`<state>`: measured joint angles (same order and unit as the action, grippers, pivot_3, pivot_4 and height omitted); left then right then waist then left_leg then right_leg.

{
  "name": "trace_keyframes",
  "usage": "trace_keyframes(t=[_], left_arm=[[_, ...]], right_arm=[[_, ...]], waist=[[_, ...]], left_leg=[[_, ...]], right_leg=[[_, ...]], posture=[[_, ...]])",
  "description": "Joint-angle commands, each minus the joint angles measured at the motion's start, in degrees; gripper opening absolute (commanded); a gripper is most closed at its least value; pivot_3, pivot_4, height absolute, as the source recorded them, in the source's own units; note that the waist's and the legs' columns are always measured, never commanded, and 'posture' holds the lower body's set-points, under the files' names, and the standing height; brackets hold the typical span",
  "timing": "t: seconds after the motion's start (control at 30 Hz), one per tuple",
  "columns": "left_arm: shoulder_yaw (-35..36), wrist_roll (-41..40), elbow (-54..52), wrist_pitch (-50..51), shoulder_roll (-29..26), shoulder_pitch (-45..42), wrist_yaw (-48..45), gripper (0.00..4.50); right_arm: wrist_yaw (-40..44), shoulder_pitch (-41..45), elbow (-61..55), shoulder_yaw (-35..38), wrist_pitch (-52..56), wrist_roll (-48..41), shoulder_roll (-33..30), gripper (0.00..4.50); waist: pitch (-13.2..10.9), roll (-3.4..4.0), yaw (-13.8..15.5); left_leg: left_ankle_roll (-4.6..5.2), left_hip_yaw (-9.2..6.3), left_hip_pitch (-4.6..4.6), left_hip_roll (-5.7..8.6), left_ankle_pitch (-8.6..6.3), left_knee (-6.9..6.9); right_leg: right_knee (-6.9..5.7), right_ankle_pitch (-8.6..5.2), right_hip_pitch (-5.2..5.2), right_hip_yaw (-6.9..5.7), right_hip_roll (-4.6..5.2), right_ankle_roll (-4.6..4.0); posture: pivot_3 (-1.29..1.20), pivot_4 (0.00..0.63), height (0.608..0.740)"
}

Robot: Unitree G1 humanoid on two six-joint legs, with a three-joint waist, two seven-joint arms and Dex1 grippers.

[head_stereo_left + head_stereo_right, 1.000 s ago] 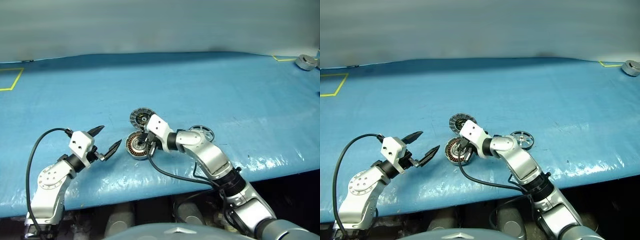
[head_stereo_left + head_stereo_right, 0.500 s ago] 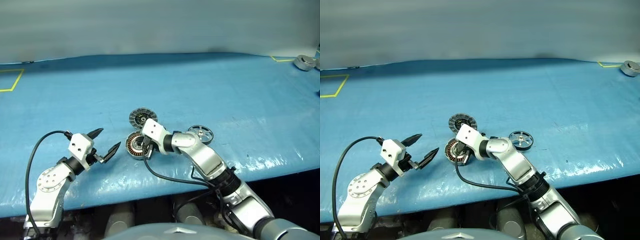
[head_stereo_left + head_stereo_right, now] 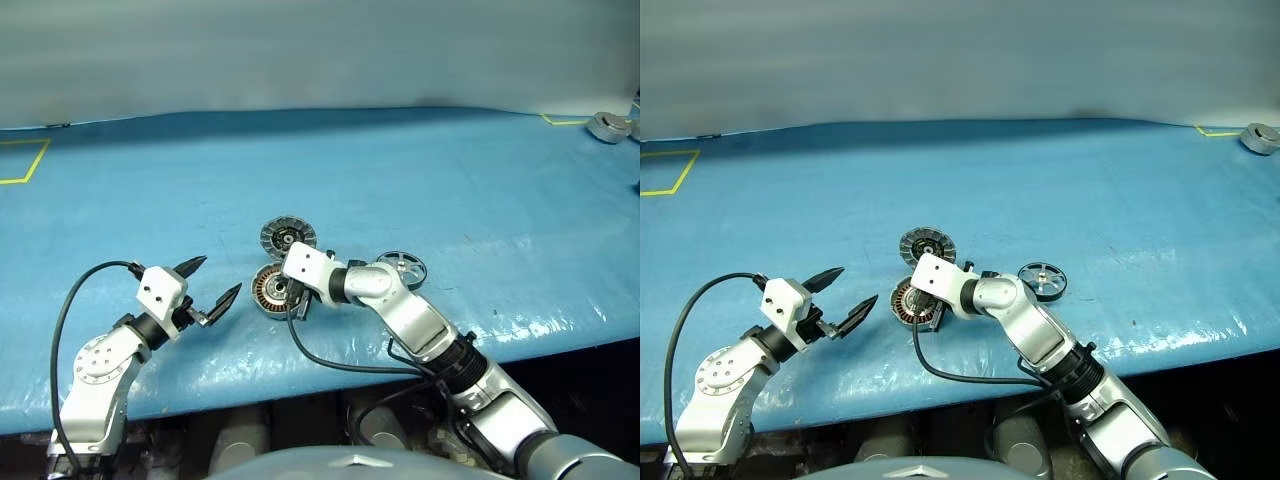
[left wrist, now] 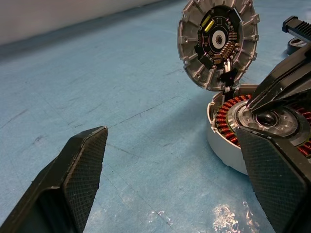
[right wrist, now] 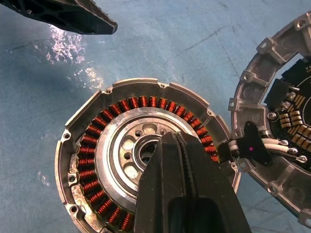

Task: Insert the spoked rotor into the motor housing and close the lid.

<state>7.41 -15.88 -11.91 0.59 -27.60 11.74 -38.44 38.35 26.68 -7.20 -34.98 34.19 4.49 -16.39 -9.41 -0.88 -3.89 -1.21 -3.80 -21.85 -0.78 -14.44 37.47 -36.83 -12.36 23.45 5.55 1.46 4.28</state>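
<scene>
My right tool [image 3: 937, 312] has its fingers pressed together and empty, with the tips poised over the silver centre hub of the motor housing [image 5: 146, 162], which lies flat on the blue worktop [image 3: 450, 180] with its copper windings facing up. What the coming move turns on is that the spoked rotor [image 3: 402, 267] is not under that tool at all: it lies flat to the right of it, just past my right forearm, near the housing but apart from it. To fetch it, as I judge it, the right tool must draw back from the hub and swing to the right, then open. The right arm is much the nearer; my left tool [image 3: 213, 282], its fingers spread wide and holding nothing, hangs on the far side of the housing from the rotor, so it would have to cross the whole assembly. The lid [image 4: 217, 41] lies just beyond the housing with its dark inner face showing, joined to it by short white wires at the rims, so it cannot travel far from the housing
</scene>
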Motion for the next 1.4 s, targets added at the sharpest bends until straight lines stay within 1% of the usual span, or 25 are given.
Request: trace_keyframes(t=[0.03, 0.33, 0.57, 0.7, 0.77, 1.0, 1.4], left_arm=[[0.6, 0.2, -1.1, -1.0, -0.6, -0.8, 0.0, 4.50], [0.4, 0.3, -0.7, -1.3, -0.3, -1.4, -0.2, 4.50], [0.4, 0.1, -0.9, -1.3, -0.1, -1.1, -0.2, 4.50], [0.4, 0.2, -0.7, -1.3, -0.2, -1.2, -0.3, 4.50], [0.3, 0.2, -0.5, -1.3, -0.2, -1.4, -0.4, 4.50], [0.2, 0.2, -0.4, -1.1, -0.3, -1.6, -0.4, 4.50], [0.6, 0.1, -0.8, -1.1, -0.3, -1.1, -0.2, 4.50]], right_arm=[[-0.5, -2.0, 3.4, -2.6, 1.4, 4.0, -2.5, 0.05], [-0.1, -2.5, 0.7, -2.6, 0.7, 5.7, -3.8, 0.05], [-0.2, -3.0, -6.0, 6.6, 2.3, -2.3, 0.5, 0.05], [0.4, -2.7, -10.0, 9.2, 4.7, -4.7, 0.0, 0.05], [0.7, -3.2, -10.7, 9.3, 5.2, -5.1, -0.4, 0.05], [0.6, -4.1, -11.5, 7.2, 5.9, -6.4, 0.2, 0.05], [0.1, -4.2, -6.2, 4.3, 4.7, -5.5, 0.6, 0.05]], waist=[[0.0, -0.01, 0.0], [0.1, -0.12, 0.5], [0.0, -0.12, 0.5], [0.0, -0.10, 0.3], [0.0, -0.11, 0.3], [0.0, -0.11, 0.2], [0.0, -0.11, 0.2]], left_leg=[[0.00, 0.00, 0.03, 0.00, 0.00, 0.00], [-0.01, -0.01, 0.14, 0.03, -0.01, -0.04], [-0.01, 0.00, -0.06, 0.03, 0.00, -0.07], [0.00, -0.02, -0.49, 0.03, 0.00, -0.08], [0.00, -0.06, -0.68, 0.02, 0.00, -0.10], [-0.01, -0.06, -0.81, 0.02, 0.00, -0.33], [-0.01, -0.03, -0.80, 0.01, 0.00, -0.31]], right_leg=[[0.00, -0.01, 0.01, 0.00, 0.00, -0.01], [0.11, -0.02, 0.02, -0.01, 0.06, -0.01], [0.08, -0.02, 0.02, 0.00, 0.06, -0.01], [0.06, 0.01, 0.40, -0.02, 0.04, 0.01], [0.06, 0.06, 0.59, -0.04, 0.02, 0.08], [0.05, 0.08, 0.82, -0.05, 0.03, 0.10], [0.03, 0.07, 0.84, -0.05, 0.02, 0.09]], posture=[[0.00, 0.150, 0.740], [0.00, 0.150, 0.740], [0.00, 0.150, 0.740], [0.00, 0.150, 0.740], [0.00, 0.150, 0.740], [0.00, 0.150, 0.740], [0.00, 0.150, 0.740]])
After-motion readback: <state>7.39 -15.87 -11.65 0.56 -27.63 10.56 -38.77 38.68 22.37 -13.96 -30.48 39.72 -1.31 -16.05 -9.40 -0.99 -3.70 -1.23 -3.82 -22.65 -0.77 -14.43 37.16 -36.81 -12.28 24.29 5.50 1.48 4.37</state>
